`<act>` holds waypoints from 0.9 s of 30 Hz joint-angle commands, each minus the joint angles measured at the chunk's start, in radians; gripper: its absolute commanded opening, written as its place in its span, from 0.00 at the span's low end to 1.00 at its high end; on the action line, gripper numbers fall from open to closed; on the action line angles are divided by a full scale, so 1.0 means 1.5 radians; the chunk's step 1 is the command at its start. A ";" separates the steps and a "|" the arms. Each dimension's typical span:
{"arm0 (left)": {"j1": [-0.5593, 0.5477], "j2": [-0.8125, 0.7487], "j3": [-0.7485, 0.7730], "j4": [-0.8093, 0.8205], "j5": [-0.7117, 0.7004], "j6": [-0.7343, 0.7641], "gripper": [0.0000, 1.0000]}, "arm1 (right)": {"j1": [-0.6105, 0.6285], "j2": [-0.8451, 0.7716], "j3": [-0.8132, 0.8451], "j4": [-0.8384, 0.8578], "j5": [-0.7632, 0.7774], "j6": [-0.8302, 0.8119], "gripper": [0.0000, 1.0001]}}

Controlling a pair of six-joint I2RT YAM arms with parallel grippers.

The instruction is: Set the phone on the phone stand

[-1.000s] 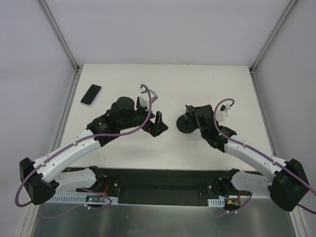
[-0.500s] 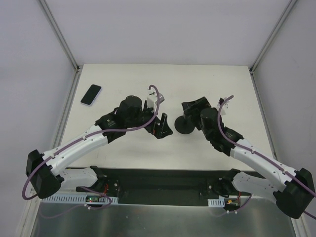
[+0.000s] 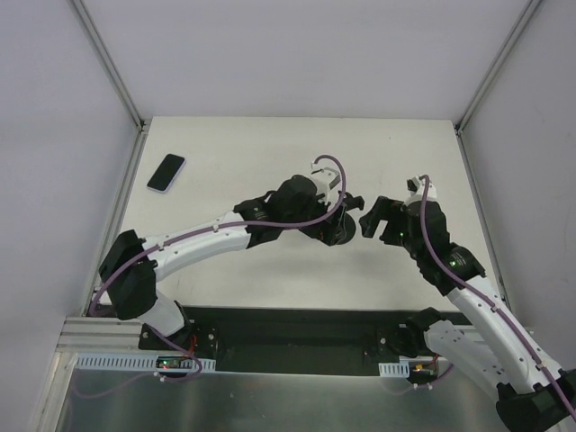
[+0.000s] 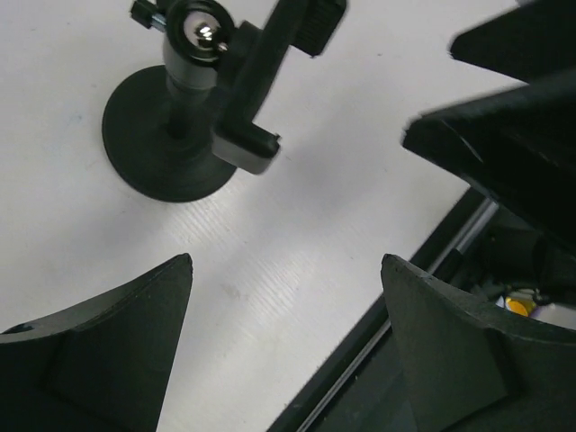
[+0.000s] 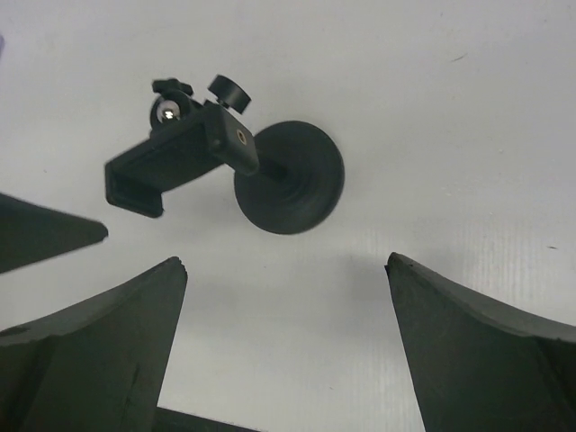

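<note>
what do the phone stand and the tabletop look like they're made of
Phone stand: matte black, likely plastic or coated metal; its disc base shows only a dull sheen. Ball joint: bare polished metal, judging by its mirror-like glint. Tabletop: white, matte, faintly ribbed; perhaps laminate or painted board.

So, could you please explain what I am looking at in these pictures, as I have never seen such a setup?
These are two robot arms bolted at a white table's near edge. The wide picture looks down from above and behind them; the other two come from a camera on each wrist, so the dark wedges at the bottom are that arm's own fingers. A black phone lies flat at the table's far left. A small black phone stand sits on its round base near the middle. The left claw and right claw hang open close to it, holding nothing.
</note>
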 commanded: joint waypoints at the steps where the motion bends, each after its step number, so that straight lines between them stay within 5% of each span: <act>1: 0.000 0.051 0.050 0.023 -0.045 -0.022 0.84 | -0.004 -0.004 0.030 -0.076 0.006 -0.095 0.96; 9: 0.001 0.097 0.104 0.017 -0.090 0.003 0.83 | -0.006 -0.042 0.011 -0.068 -0.040 -0.121 0.96; 16: 0.001 0.126 0.139 0.017 -0.106 -0.002 0.60 | -0.007 -0.035 0.011 -0.032 -0.046 -0.093 0.96; 23: 0.002 0.112 0.132 -0.009 -0.089 0.044 0.58 | -0.007 -0.022 0.032 -0.032 -0.002 -0.105 0.96; 27: 0.014 0.109 0.133 -0.024 -0.097 0.061 0.47 | -0.007 -0.014 0.038 -0.034 0.015 -0.116 0.96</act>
